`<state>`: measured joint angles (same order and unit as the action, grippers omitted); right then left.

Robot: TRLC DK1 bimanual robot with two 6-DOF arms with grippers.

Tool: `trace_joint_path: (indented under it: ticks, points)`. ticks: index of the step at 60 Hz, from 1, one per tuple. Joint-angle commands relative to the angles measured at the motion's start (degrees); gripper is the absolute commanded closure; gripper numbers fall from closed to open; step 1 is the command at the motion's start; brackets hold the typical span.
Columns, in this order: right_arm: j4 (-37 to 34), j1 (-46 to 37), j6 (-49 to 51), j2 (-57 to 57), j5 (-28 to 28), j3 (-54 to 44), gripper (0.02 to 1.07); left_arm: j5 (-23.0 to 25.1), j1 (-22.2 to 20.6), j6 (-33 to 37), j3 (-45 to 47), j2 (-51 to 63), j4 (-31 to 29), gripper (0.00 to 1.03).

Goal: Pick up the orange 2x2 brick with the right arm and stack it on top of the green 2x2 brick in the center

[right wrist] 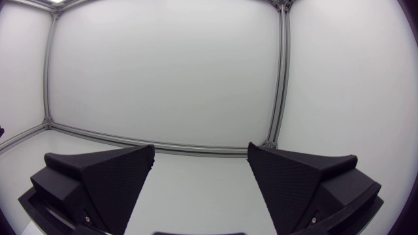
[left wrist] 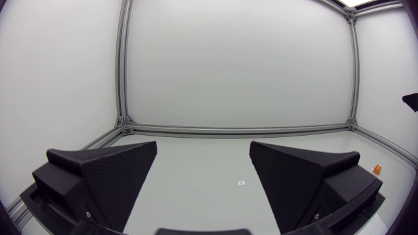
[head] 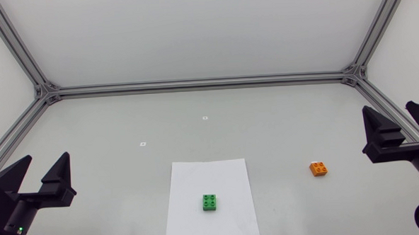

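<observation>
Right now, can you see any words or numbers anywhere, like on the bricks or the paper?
None can be read.
Far mark and near mark on the table: too small to tell if they hold any print.
Green brick, orange brick, paper: no writing shows.

light: bright, even, diffuse | shadows: faint, soft | wrist views: frame bars (left wrist: 121,65) bow near edges
</observation>
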<state>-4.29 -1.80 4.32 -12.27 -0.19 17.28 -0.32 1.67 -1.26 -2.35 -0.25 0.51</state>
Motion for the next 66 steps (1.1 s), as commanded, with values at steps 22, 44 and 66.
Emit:
trace_joint_path:
  ticks: [22, 44, 66]
  points:
    - [-13.5, -0.1, -3.0, -22.3, -3.3, 18.0, 0.06, 0.2, 0.2, 0.7, 2.3, -0.5, -0.9, 0.04]
    - [-24.4, -2.2, -4.6, -37.0, -6.8, 27.3, 0.06, 0.2, 0.2, 0.7, 2.3, -0.5, -0.9, 0.04]
    - [-39.5, -3.3, -2.2, -52.2, -7.4, 36.7, 0.06, 0.2, 0.2, 0.7, 2.3, -0.5, -0.8, 0.04]
